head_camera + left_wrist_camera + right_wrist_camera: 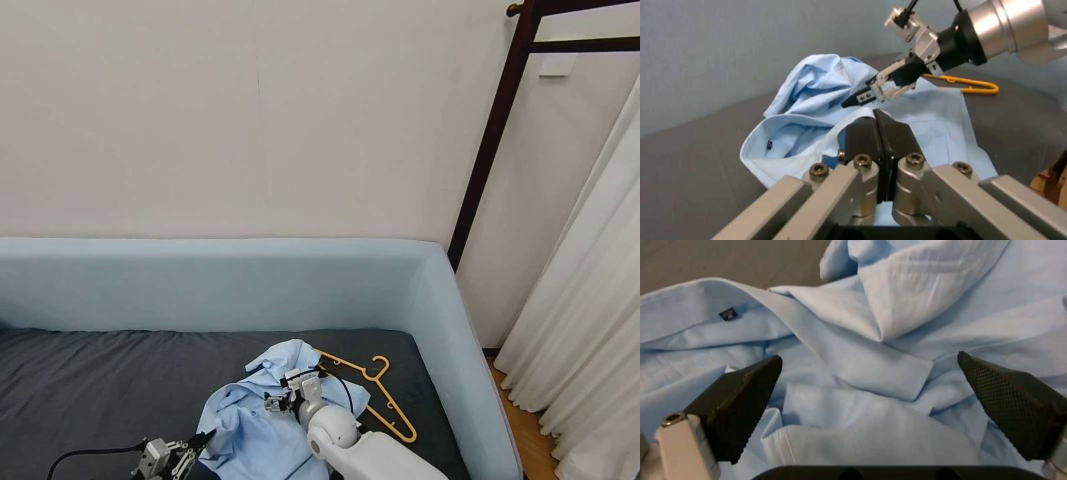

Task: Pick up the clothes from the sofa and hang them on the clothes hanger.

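Observation:
A crumpled light blue shirt (262, 412) lies on the sofa's dark seat (90, 385), its collar and label facing up (727, 315). My right gripper (284, 393) hovers just over the shirt's middle folds, open, with black fingers (740, 400) spread wide on either side of the cloth (873, 365). My left gripper (165, 460) sits low at the shirt's near edge. In the left wrist view the left gripper (875, 119) is shut on the shirt's edge, and the right gripper (873, 92) shows beyond it above the shirt (807, 105).
An orange hanger (378, 388) lies on the seat beside the shirt, toward the sofa's right arm (455, 340). A dark wooden clothes rack (495, 130) stands behind the sofa's right end, next to white curtains (590, 330). The seat's left half is bare.

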